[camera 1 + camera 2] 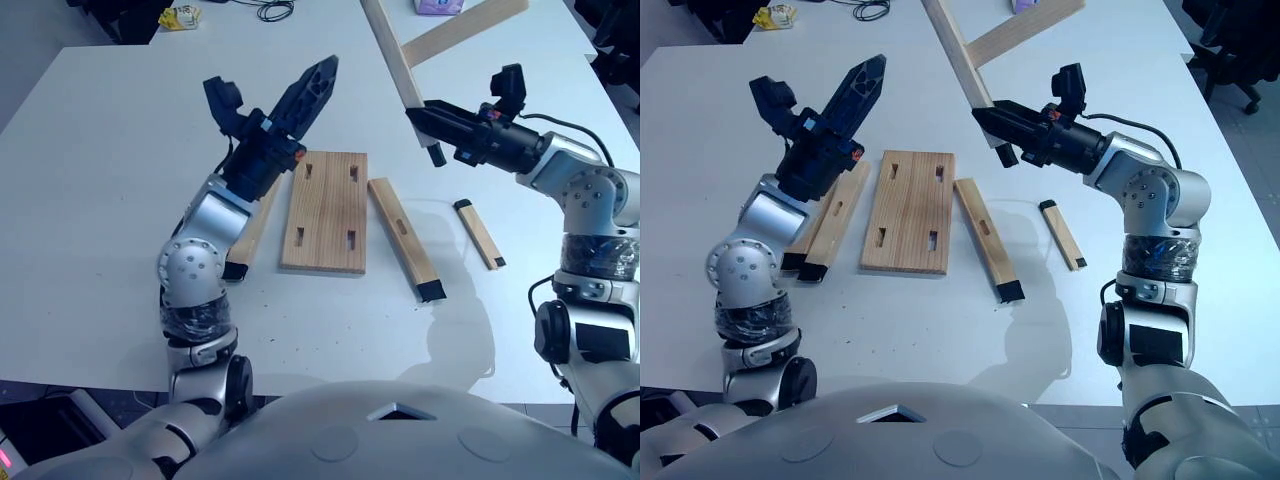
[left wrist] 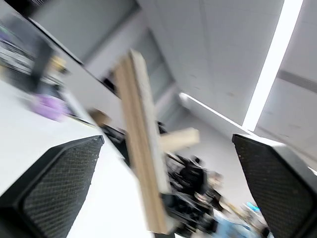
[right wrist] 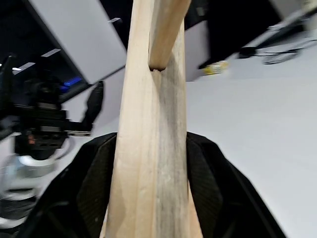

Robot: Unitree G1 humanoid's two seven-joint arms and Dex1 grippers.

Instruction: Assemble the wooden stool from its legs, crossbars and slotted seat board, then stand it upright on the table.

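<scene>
**Left eye view.**
- Left gripper (image 1: 272, 80): two black fingers spread wide with nothing between them, raised above the white table (image 1: 120, 200).
- Flat rectangular wooden seat board with four slots (image 1: 323, 210): lies on the table below the left fingers.
- Right gripper (image 1: 425, 115): fingers closed on a pale square-section wooden leg with a black foot cap (image 1: 395, 55). The grip is near the capped end, and the held leg is off the table and climbs steeply away from the fingers.
- Pale wooden crossbar (image 1: 465, 28): joined to the held leg above the right fingers and jutting sideways.
- Second wooden leg with a black cap (image 1: 403, 238): flat on the table below the right fingers, just beside the seat board.
- Short wooden crossbar with dark ends (image 1: 479, 233): flat on the table below the right fingers, apart from the second leg on the side away from the board.

**Right eye view.**
- Further wooden legs with black caps (image 1: 840, 205): apparently two, side by side under the left arm along the board's other long edge.

**Left wrist view.**
- Black textured pads (image 2: 54, 183): set far apart. The held leg and its crossbar show blurred, well beyond the gap.

**Right wrist view.**
- Black pads (image 3: 208, 188): pressed against opposite faces of the held leg.
- Crossbar end: seated in a notch in the leg, beyond the fingers.
</scene>
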